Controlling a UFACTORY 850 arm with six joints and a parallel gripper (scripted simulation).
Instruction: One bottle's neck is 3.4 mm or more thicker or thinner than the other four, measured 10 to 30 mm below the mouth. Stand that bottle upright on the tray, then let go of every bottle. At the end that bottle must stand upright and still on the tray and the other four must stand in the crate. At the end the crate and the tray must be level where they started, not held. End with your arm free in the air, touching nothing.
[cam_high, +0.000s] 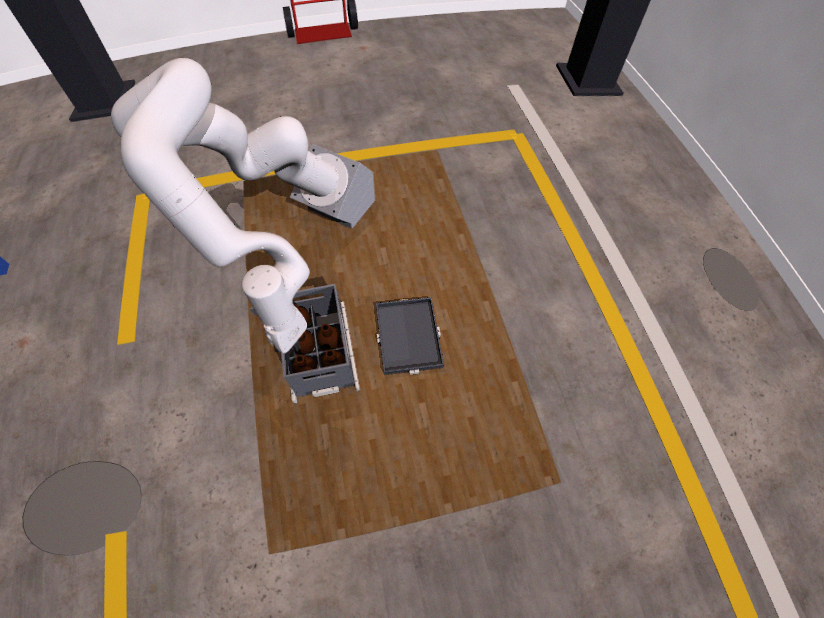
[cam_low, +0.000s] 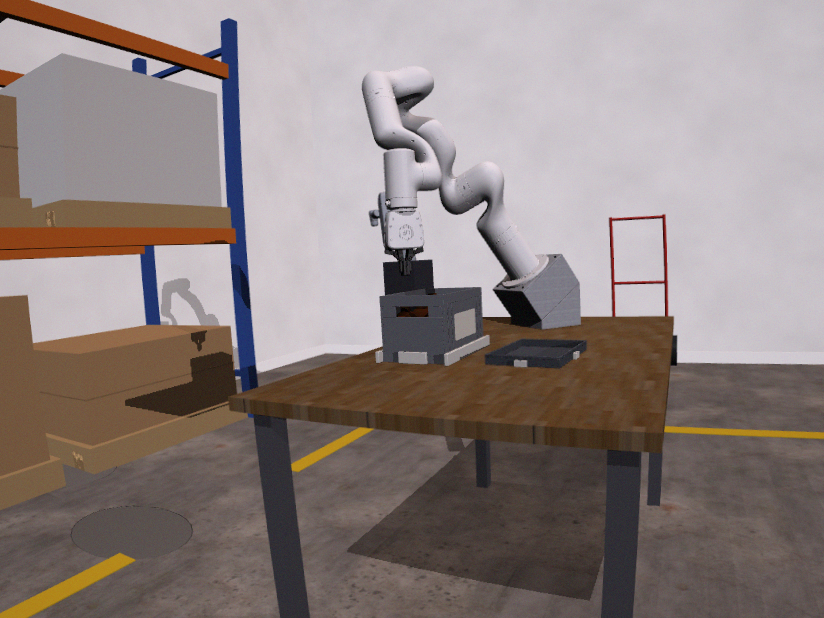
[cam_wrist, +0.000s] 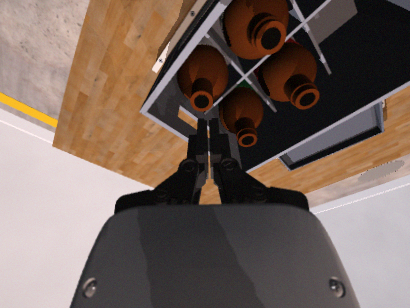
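My gripper is shut with nothing between its fingers. It points down above the crate. In the wrist view the fingertips appear between a brown bottle on the left and another bottle on the right, holding neither. Two more bottles, one at the top and one to its lower right, stand in their compartments. A fifth bottle shows partly beside the arm. The tray lies level and empty.
Thin dividers split the crate, and its back right compartment holds no bottle. White brackets edge the crate's base on the wooden table. A dark upright block stands behind the crate. A shelf rack stands left of the table.
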